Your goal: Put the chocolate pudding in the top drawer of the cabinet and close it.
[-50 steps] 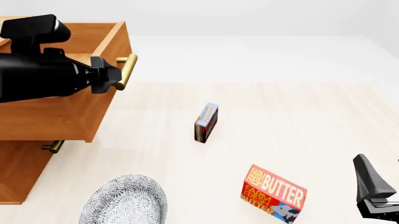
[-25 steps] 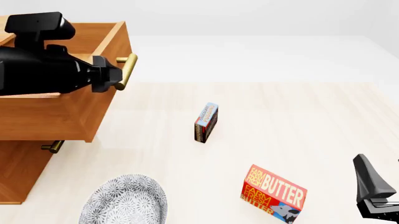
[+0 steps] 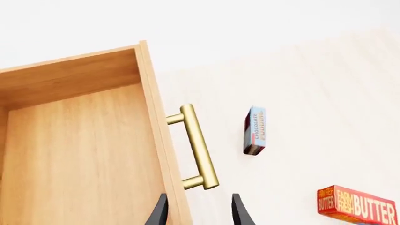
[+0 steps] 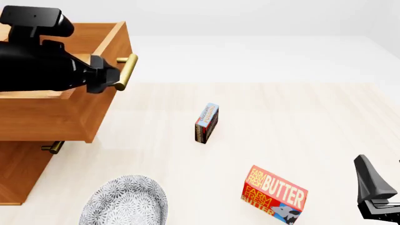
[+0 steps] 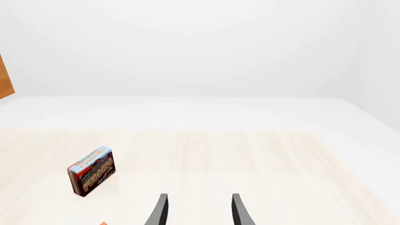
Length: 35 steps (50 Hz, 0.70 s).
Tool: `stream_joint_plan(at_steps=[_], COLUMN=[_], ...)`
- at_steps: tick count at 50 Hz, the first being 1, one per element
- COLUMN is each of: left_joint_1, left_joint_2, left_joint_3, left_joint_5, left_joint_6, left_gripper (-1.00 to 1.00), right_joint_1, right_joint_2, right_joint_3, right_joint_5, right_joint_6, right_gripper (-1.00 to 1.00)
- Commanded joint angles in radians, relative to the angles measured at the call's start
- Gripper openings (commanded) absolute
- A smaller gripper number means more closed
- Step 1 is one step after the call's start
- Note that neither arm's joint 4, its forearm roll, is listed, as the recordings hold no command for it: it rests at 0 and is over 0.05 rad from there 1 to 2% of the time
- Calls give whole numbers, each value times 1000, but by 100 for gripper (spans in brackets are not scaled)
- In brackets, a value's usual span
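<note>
Drawer (image 4: 75, 101) open, left claw (image 3: 198, 211) parted and empty by its handle (image 3: 196, 146), right claw (image 5: 198, 211) parted, empty; pudding (image 4: 207, 123) stands on edge ahead — clumsy pinch tips it.

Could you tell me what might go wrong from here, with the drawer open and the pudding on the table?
1. The left gripper hangs open right beside the top drawer's front and brass handle; a stray move could bump the drawer partly shut.
2. The chocolate pudding stands on a narrow edge, so an off-centre grasp by the right gripper may tip it over.
3. The butter box lies between the right arm and the pudding, and could be knocked.
</note>
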Motion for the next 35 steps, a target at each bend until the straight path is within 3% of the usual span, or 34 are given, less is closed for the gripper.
stream_joint_plan(at_steps=[1, 23, 35], left_joint_1=[-117, -120, -153], left_joint_2=[-63, -160, -209], left_joint_3=[-112, -112, -56], left_joint_5=[-101, -72, -117], left_joint_6=[136, 189, 213], left_gripper=[100, 100, 100], right_joint_1=[0, 0, 0], right_joint_2=[0, 0, 0], right_joint_3=[0, 0, 0], right_joint_5=[0, 0, 0], right_joint_6=[0, 0, 0], right_gripper=[100, 100, 100])
